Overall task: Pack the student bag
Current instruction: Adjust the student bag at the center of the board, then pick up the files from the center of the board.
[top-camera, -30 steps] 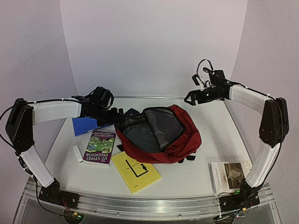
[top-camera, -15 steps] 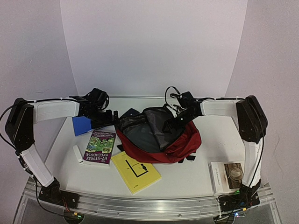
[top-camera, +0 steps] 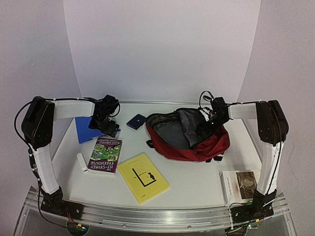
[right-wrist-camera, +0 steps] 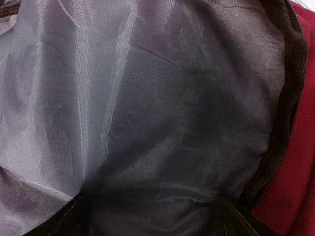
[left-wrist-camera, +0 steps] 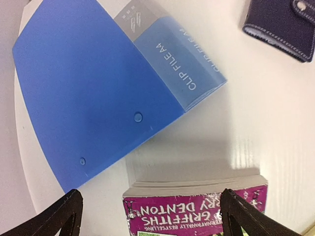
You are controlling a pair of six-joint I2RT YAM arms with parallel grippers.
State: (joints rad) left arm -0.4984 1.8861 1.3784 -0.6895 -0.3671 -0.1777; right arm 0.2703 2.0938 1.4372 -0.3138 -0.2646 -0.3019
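Note:
The student bag (top-camera: 206,146) is dark red and lies open at the back right of the table, its grey lining facing up. My right gripper (top-camera: 203,129) reaches into the opening. In the right wrist view its jaws stand wide apart, pressed against the lining (right-wrist-camera: 147,98), with the red shell (right-wrist-camera: 301,167) at the right edge. My left gripper (top-camera: 109,129) is open and empty. It hovers over the far edge of the purple book (left-wrist-camera: 197,209), beside the blue clip file (left-wrist-camera: 88,93).
The purple book (top-camera: 105,155), a yellow book (top-camera: 142,178) and a white stick-like object (top-camera: 82,163) lie at the front left. A dark wallet (top-camera: 136,121) lies between the clip file (top-camera: 83,130) and the bag. A boxed item (top-camera: 241,184) sits front right.
My right arm came down from above into the bag, and the bag has slid to the right. My left gripper drew back from the bag's left rim to the clip file and purple book.

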